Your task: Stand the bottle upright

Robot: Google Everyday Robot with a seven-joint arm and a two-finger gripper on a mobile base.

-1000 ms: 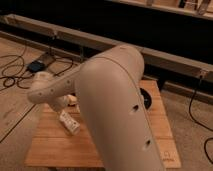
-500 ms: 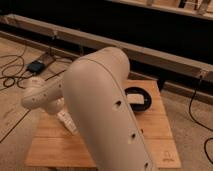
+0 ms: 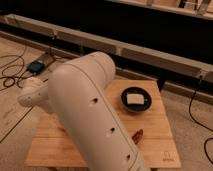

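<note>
The bottle is hidden: my arm's large white link (image 3: 92,115) covers the left and middle of the wooden table (image 3: 160,125). A rounded white joint (image 3: 32,95) sticks out at the arm's left end, beyond the table's left edge. The gripper itself is hidden behind the arm, so nothing of it shows.
A black bowl (image 3: 123,104) with a white item (image 3: 135,98) in it sits at the table's back right. A small red-brown wrapped item (image 3: 137,135) lies at the front right. Cables (image 3: 10,75) and a dark device (image 3: 36,66) lie on the floor at left. A dark rail wall (image 3: 150,30) runs behind.
The arm has swung left and nearer the camera. It now covers the white bottle that lay on the table's left side, and has uncovered the bowl and the red-brown item.
</note>
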